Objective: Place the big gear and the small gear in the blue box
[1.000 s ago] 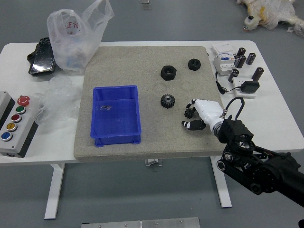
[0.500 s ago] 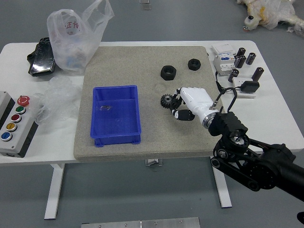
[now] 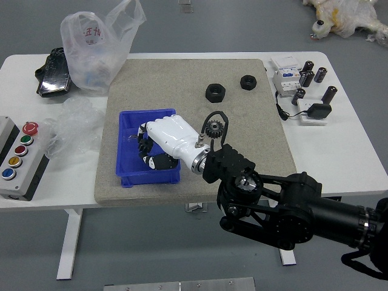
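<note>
Right hand (image 3: 171, 138) over blue box (image 3: 148, 177) (small gear (image 3: 145, 145) gripped), arm (image 3: 291, 211) outstretched

The big gear (image 3: 214, 128) is dark, round and toothed — it lies flat, just beyond the wrist of the right robot hand (image 3: 171, 137). The small gear (image 3: 145, 144), also dark, is held at that robot hand's fingertips, mostly hidden among them. The blue box (image 3: 150, 177) — rectangular, open-topped, upright — sits beneath the robot hand, partly covered by it.
</note>
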